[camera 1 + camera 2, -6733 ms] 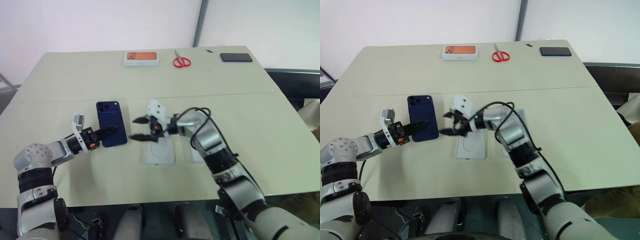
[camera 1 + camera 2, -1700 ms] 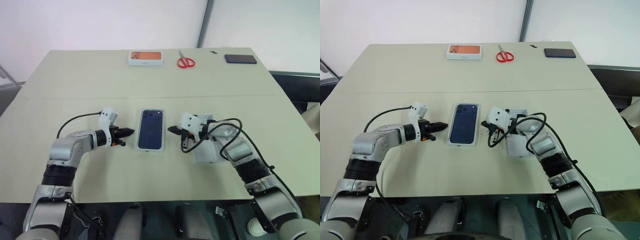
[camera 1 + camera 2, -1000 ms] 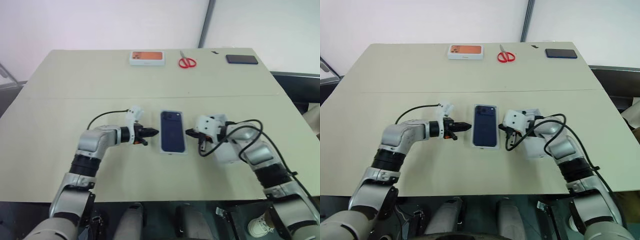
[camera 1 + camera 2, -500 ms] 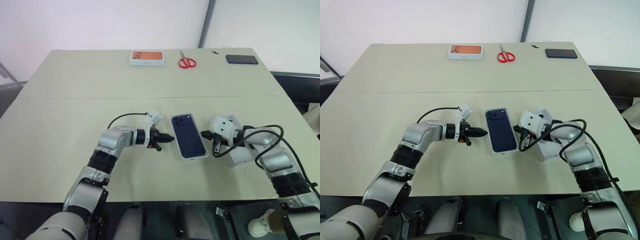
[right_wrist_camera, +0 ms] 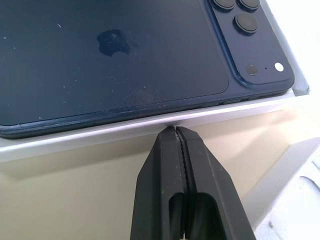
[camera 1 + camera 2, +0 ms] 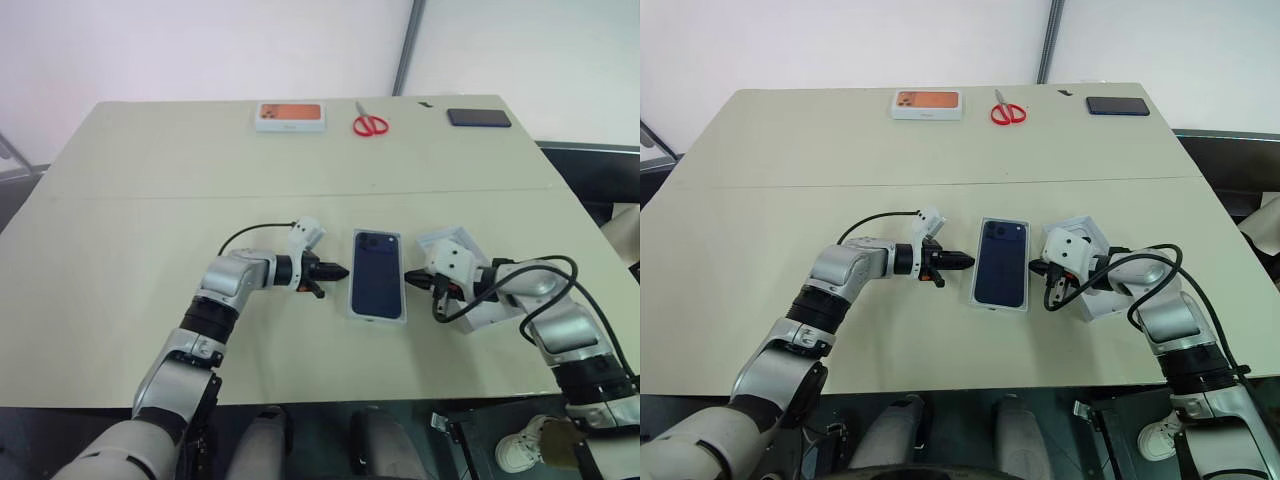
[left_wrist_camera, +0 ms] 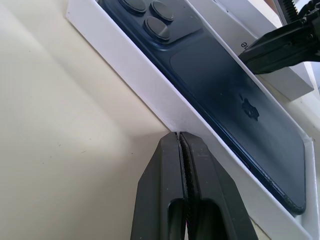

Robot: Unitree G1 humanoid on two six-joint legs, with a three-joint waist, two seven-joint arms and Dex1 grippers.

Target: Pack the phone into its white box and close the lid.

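The beige worktop (image 6: pixel 120 230) carries everything. Far back lie a white box with an orange picture (image 6: pixel 289 116), red scissors (image 6: pixel 368 124) and a small black phone (image 6: pixel 478 117), all well apart from the work.

Near the front centre sits the white box (image 6: pixel 352 300), a shallow tray, with the phone (image 6: pixel 378 286) already lying in it, glossy back up and camera cluster toward the far end. The lid (image 6: pixel 478 300) rests just beside the box on the robot's right, partly under the right arm.

The left gripper (image 6: pixel 337 271) has its jaws clenched on nothing, tips against the box's left wall. The right gripper (image 6: pixel 412 277) is likewise clenched and empty, tips at the right wall. Together they seem to be squaring the box between them.

What remains is the lid. It is probably light, stiff cardboard, easily dented at the corners and apt to slide on the smooth worktop. A hold across its two long sides, near the middle, should keep it level for lowering squarely over the tray. The phone's glossy back is slippery and scratchable, so best left untouched.
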